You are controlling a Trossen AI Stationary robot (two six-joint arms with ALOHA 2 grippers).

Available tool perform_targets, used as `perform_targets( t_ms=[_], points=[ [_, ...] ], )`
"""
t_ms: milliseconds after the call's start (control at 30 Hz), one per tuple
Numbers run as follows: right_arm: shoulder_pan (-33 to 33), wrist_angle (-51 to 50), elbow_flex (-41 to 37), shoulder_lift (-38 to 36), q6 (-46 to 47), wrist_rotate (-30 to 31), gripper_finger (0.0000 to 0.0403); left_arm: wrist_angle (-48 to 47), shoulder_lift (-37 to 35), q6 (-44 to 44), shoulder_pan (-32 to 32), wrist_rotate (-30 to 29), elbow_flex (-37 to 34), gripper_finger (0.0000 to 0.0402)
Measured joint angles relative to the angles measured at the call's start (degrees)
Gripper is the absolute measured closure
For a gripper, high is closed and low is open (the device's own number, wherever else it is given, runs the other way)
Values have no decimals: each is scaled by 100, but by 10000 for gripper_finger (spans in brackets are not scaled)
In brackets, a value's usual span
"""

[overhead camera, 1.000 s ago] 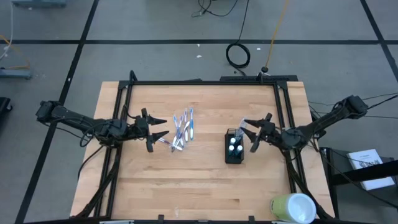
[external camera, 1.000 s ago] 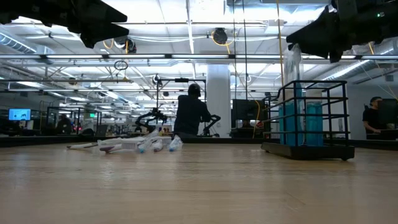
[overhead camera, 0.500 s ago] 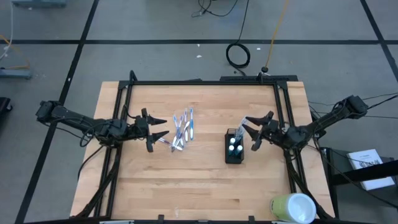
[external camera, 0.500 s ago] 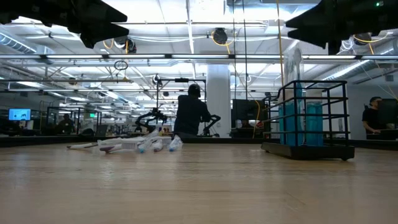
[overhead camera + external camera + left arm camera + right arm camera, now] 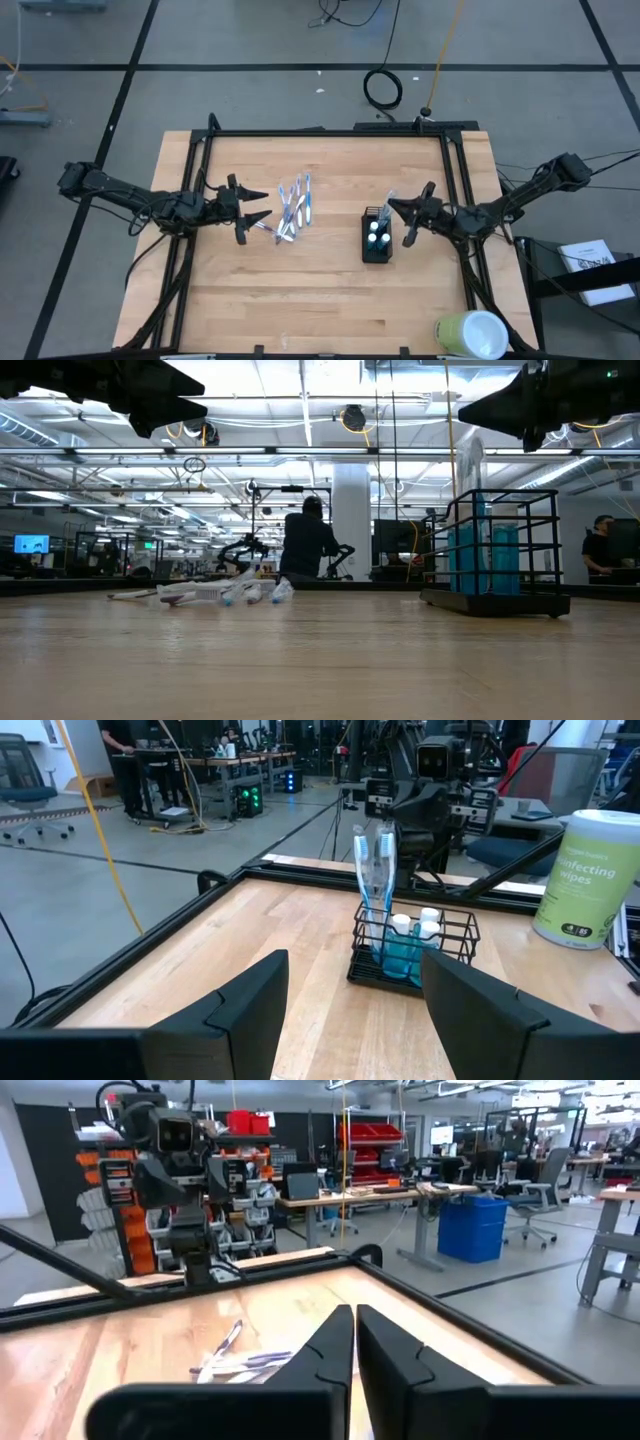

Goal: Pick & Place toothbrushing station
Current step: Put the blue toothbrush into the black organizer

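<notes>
Since 1 second ago the right gripper (image 5: 400, 213) has closed its fingers, which now meet with nothing between them, just beside the holder (image 5: 377, 238) on the right half of the desk (image 5: 330, 290). 2 brushes (image 5: 373, 870) stand upright in the holder's back compartment, and white-capped tubes (image 5: 415, 927) sit in front of them. The loose brushes (image 5: 294, 208) lie in a heap left of centre, well apart from the holder. The left gripper (image 5: 259, 210) hovers just beside that heap, fingers spread wide and empty. My judgement: next comes picking another brush, best done by the left arm, dropping over a single handle at the heap's edge and closing across its narrow width. The right arm should keep clear of the upright brushes.
</notes>
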Motion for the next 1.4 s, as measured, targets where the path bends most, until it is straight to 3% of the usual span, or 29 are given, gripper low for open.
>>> perform_targets(
  t_ms=[467,767,933,1067,1200,1400],
  points=[
    [0,-975,0,0,782,16,402,0,0,-9,2,0,0,167],
    [31,-186,0,-23,164,12,402,0,0,-66,0,4,0,167],
    [116,870,0,-72,-666,-3,397,0,0,-529,1,9,0,167],
    [151,1542,0,-73,-1295,-566,380,-2,63,-602,0,-27,0,167],
    [151,2002,0,-74,-1711,-1149,351,0,213,-536,1,-525,-2,167],
    [151,1857,0,-11,-1616,-1497,294,9,656,-1264,2,-771,-4,167]
  ],
)
